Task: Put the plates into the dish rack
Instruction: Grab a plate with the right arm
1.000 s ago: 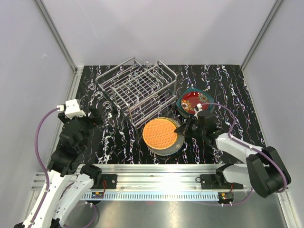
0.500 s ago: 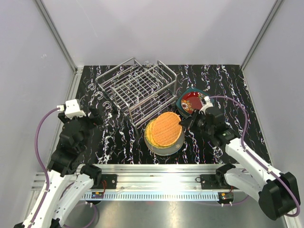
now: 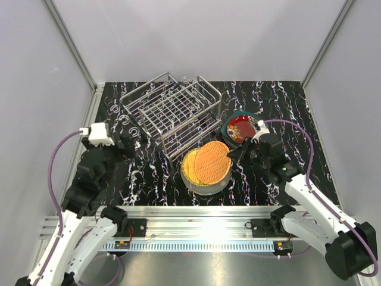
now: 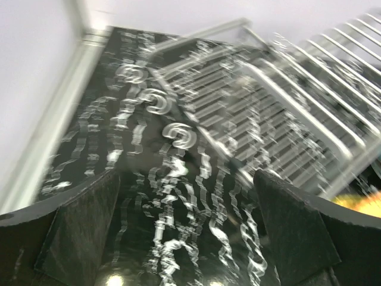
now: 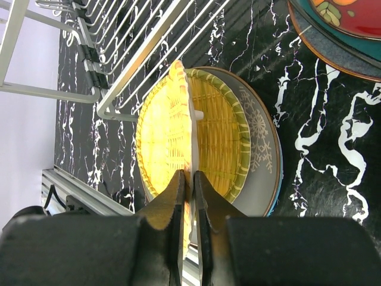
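Gripping orange plate (image 3: 213, 161) rim, tilted on edge, between right jaws | left jaws apart, near dish rack (image 3: 172, 110)

Arms (image 3: 89, 179) black-jointed with white links, purple cables (image 3: 50, 176), black fingers (image 4: 83, 229)

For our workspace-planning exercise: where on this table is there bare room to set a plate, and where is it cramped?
Bare: the back right corner of the table, behind the red plate stack; the near-left patch between dish rack, grey plate and front rail. Crowded: the middle, where rack, red stack and the orange plate in the right pincer nearly meet.
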`<state>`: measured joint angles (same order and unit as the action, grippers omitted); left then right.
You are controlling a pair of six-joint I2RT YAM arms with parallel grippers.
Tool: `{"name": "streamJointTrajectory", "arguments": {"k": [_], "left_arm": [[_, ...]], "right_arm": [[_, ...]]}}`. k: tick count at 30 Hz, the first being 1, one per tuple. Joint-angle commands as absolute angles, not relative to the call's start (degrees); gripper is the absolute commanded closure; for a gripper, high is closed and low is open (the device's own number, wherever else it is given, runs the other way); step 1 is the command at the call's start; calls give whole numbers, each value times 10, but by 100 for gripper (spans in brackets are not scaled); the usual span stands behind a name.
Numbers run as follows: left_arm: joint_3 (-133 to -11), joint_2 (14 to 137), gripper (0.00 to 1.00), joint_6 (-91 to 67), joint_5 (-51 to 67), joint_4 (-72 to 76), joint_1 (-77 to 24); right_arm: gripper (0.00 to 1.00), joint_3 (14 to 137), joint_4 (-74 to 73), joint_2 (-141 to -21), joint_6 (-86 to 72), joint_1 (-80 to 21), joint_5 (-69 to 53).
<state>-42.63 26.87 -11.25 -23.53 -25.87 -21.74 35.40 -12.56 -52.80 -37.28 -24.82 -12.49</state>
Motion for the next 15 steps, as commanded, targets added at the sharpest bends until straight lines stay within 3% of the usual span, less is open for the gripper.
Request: {"name": "streamJointTrajectory", "arguments": {"k": [1,3,5,8,15], "left_arm": [[-465,314,1,-119,-94,-242,-222],[-490,345,1,-127,-8,-267,-222],[-518,387,14,-137,88,-292,-222],[-531,404,25,-155,154,-300,-231],[-459,367,66,-221,131,-253,-308]], "right_arm": [[100,376,-107,-504,-377,-250,-113],[100,371,-111,-500,-381,-250,-115],[100,355,-108,-492,-385,-250,-115],[100,331,-105,-476,-391,-250,-107],[100,302,-113,-446,-394,-250,-95]]}}
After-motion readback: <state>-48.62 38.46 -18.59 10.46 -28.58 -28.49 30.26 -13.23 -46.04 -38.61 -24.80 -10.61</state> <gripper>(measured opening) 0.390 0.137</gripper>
